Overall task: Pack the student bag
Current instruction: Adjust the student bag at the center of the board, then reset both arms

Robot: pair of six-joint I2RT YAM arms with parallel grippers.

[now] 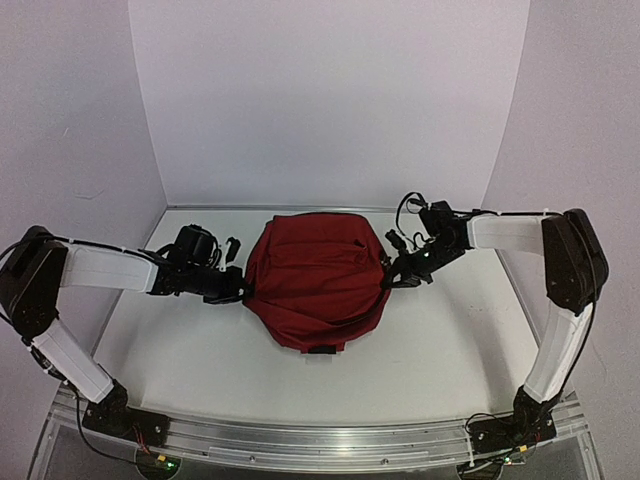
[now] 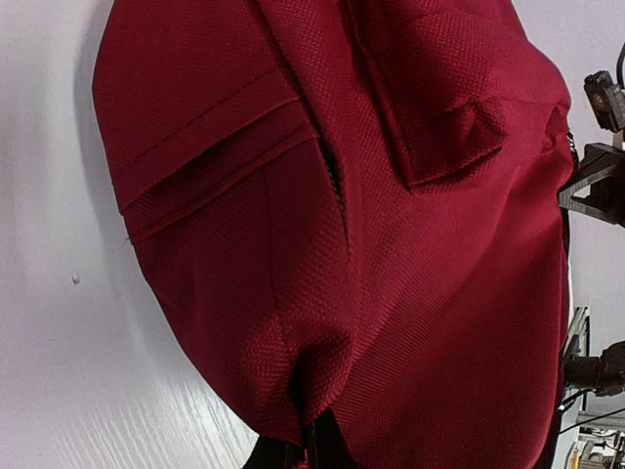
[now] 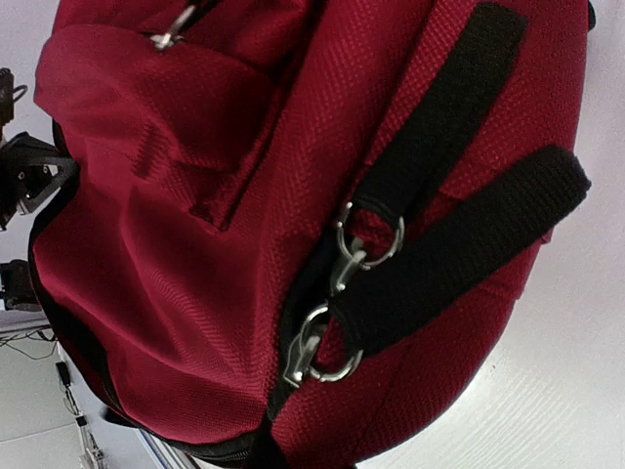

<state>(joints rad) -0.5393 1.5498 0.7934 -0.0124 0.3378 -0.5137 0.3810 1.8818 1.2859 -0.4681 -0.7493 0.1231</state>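
White table (image 1: 200, 350), walls on three sides. Student bag (image 1: 315, 280), dark red fabric, lies about mid-table, a bit toward the back, between the two arms, black edge showing at its near end. Left arm (image 1: 100, 268) reaches in from the left, right arm (image 1: 505, 232) from the right. Left gripper (image 1: 238, 290) at the bag's left edge, jaws closed tight, pinching the red fabric; the left wrist view shows the cloth puckered into the fingertips at the bottom of the frame. Right gripper (image 1: 393, 276) at the bag's right edge, jaws closed too, touching the bag, but can't tell if it actually has fabric. Right wrist view: two black straps (image 3: 459, 244) across the red side, two metal zip pulls (image 3: 354, 246) close together where the straps meet the zip line.
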